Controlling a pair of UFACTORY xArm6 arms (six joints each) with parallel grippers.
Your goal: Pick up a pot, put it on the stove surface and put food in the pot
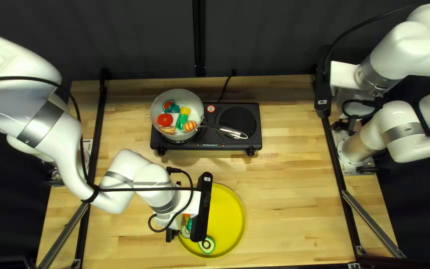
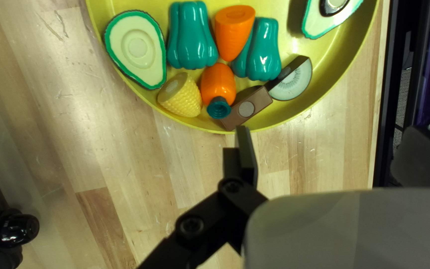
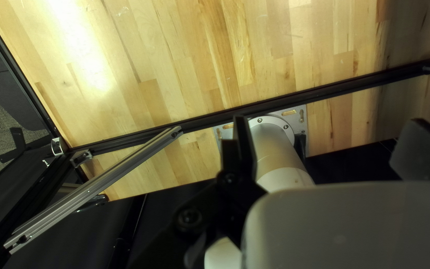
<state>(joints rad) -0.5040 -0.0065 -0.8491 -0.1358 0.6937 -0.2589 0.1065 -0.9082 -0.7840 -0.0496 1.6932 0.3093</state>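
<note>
Left wrist view: find food waiting in the plate (image 2: 324,65), most of it crowded along the rim nearest the left gripper (image 2: 327,129). Expect light, stiff plastic, hard to crush but likely slippery where glossy, as on the green pepper (image 2: 191,37); expect a better grip on the knobbly corn (image 2: 180,94). Take the pepper across its sides, minding the carrot (image 2: 232,30) close by. Take the avocado half (image 2: 136,47) by opposite edges, and go slowly with the kiwi wedge (image 2: 292,82), likely to skid against the plate's wall. Look beyond the plate for the pot (image 1: 179,94), set on the stove (image 1: 256,114) with some food inside. See the left arm (image 1: 125,182) bent low, wrist over the plate's side and pointing down; see the right arm (image 1: 399,55) folded, well apart from the plate. Read the left gripper as released, fingers spread, with nothing pinched; read the right gripper (image 3: 327,121) as released too, also carrying nothing.
</note>
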